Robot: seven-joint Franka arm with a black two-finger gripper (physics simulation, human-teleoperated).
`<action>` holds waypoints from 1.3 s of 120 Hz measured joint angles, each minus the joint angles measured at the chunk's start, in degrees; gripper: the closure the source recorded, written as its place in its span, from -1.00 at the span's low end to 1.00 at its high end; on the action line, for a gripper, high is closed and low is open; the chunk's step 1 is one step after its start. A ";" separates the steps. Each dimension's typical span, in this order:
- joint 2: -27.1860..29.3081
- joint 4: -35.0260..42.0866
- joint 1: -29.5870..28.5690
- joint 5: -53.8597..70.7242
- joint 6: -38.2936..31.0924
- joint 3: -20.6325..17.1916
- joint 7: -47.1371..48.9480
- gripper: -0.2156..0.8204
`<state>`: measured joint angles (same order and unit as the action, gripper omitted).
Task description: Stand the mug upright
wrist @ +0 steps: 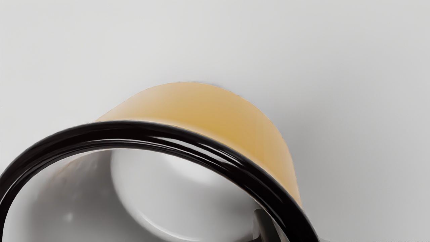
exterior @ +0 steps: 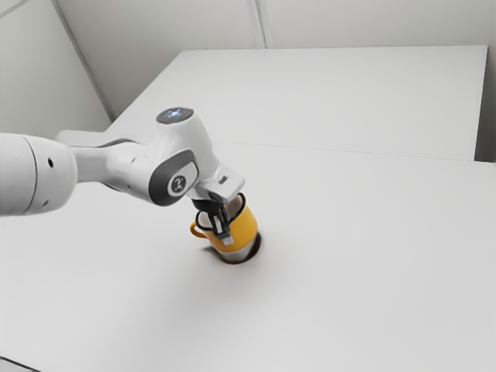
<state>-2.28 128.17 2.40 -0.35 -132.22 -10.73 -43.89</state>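
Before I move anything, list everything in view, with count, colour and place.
Enamel-look mug: one; yellow, black rim, pale inside, grey lower band; tilted at the gripper, over the table.
Smooth tabletop: white, two sections meeting at a thin seam, below and behind the mug.
Plain walls: pale grey, behind the tabletop.
Thin edge: one, black, exterior view's lower left corner; owner unclear.
Robot arm: one, white with dark grey, from the exterior view's left.
Gripper: one, black, at the mug's rim.

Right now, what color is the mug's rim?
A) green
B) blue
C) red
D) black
D, because the rim is a shiny black ring around the opening of the yellow-orange mug.
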 joint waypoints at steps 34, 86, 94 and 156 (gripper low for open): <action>-0.15 3.62 -1.14 3.22 -5.16 -1.22 1.53 0.93; -0.68 4.37 -0.74 2.97 -6.17 -1.52 1.28 -0.09; -0.67 4.37 -0.72 2.90 -6.15 -1.51 1.06 -0.22; 2.63 1.29 -0.85 2.30 -2.10 -1.74 2.31 -0.55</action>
<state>0.35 129.46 1.55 1.95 -134.32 -12.47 -41.58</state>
